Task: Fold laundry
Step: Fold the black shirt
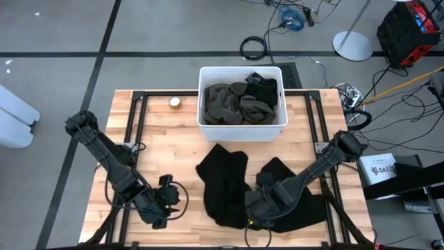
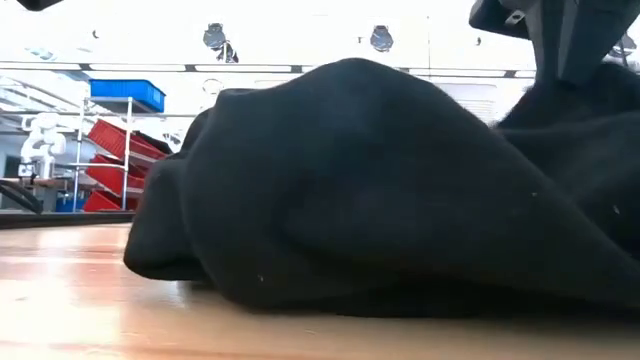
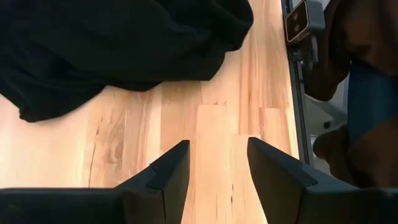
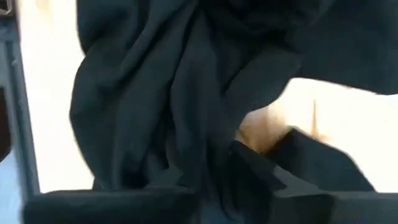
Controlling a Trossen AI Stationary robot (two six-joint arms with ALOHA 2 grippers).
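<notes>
A black garment point(image 1: 229, 180) lies crumpled on the wooden table near its front edge. It fills the low view point(image 2: 380, 180) and shows in the left wrist view point(image 3: 112, 43). My right gripper point(image 1: 251, 208) is raised over the garment's middle and shut on its cloth point(image 4: 155, 93). My left gripper point(image 1: 177, 200) is open and empty well above bare wood, to the garment's left point(image 3: 217, 155). Dark olive-grey laundry point(image 1: 232, 101) and black laundry point(image 1: 263, 87) lie in the white bin point(image 1: 201, 104). My right gripper has a bunched fold of the black garment's middle between its fingers, in several layers. Both fingers show beside the fold. The rest of the garment lies slack on the table.
The white bin stands at the table's far middle. A small round object point(image 1: 175, 103) lies to the bin's left. Black frame rails point(image 1: 142, 118) run along both table sides. Bare wood point(image 1: 159, 153) lies left of the garment.
</notes>
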